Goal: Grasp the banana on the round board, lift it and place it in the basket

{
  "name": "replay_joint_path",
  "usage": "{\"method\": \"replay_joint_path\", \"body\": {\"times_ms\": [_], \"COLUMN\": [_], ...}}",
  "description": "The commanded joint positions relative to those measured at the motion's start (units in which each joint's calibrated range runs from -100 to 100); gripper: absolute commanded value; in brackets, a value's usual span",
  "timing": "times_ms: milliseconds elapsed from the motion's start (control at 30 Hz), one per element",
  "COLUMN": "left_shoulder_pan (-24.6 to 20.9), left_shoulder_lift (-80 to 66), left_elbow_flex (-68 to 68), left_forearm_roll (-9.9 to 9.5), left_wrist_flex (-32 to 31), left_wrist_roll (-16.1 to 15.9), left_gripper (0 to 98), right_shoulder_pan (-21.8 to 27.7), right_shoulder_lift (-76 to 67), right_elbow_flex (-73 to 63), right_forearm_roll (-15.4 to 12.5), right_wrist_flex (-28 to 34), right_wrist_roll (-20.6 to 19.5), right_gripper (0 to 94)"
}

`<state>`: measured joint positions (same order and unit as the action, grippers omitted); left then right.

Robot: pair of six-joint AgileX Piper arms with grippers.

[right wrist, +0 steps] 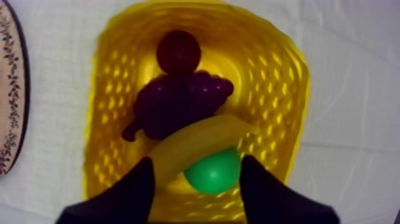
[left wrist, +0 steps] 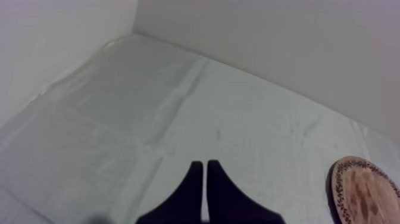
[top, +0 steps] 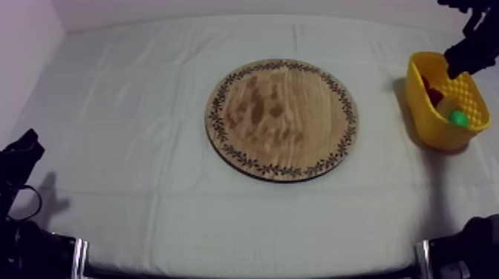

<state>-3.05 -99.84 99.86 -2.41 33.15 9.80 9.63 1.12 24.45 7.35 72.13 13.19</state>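
The round wooden board (top: 282, 119) lies bare in the middle of the table. The yellow basket (top: 423, 111) stands at the far right. In it the banana (right wrist: 202, 140) lies across a bunch of grapes (right wrist: 178, 98) and a green pear (right wrist: 214, 173), with a small red fruit (right wrist: 178, 52) behind them. My right gripper (right wrist: 196, 164) hangs just above the basket, open, its fingers on either side of the banana's ends and apart from it. From above, the right gripper (top: 454, 63) is over the basket's far rim. My left gripper (left wrist: 205, 164) is shut on nothing, low at the left (top: 26, 145).
The board's patterned rim (right wrist: 9, 89) lies a little way from the basket. The grey-white cloth (left wrist: 178, 107) stretches to the back wall. Both arm bases sit at the table's front corners.
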Motion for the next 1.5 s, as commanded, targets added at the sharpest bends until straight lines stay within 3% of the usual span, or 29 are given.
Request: {"method": "replay_joint_path", "body": {"times_ms": [0, 500, 600, 833, 1167, 1300, 1467], "left_shoulder_pan": [-0.02, -0.02, -0.02, -0.02, -0.02, -0.02, -0.02], "left_shoulder_lift": [0.02, 0.02, 0.02, 0.02, 0.02, 0.02, 0.02], "left_elbow_flex": [0.03, 0.03, 0.03, 0.03, 0.03, 0.03, 0.03], "left_forearm_roll": [-0.01, -0.01, -0.01, -0.01, -0.01, -0.01, -0.01], "left_wrist_flex": [-0.01, -0.01, -0.01, -0.01, -0.01, -0.01, -0.01], "left_wrist_roll": [-0.01, -0.01, -0.01, -0.01, -0.01, -0.01, -0.01], "left_gripper": [0.1, 0.1, 0.1, 0.1, 0.1, 0.1, 0.1], "right_shoulder_pan": [-0.49, -2.08, -2.04, -2.76, -3.99, -3.41, -1.99], "right_shoulder_lift": [-4.6, -30.16, -35.06, -45.79, -61.73, -67.77, -75.83], "right_elbow_flex": [2.85, 22.35, 26.97, 34.98, 49.88, 56.45, 64.35], "right_forearm_roll": [0.06, -2.13, -3.36, -5.63, -10.02, -13.57, -20.71], "right_wrist_flex": [-1.73, -13.71, -16.58, -21.61, -30.7, -34.01, -36.44], "right_wrist_roll": [-0.57, 0.48, 1.28, -1.46, -0.58, 2.36, 9.26], "right_gripper": [35.2, 3.3, 1.6, 0.6, 0.4, 0.4, 0.4]}}
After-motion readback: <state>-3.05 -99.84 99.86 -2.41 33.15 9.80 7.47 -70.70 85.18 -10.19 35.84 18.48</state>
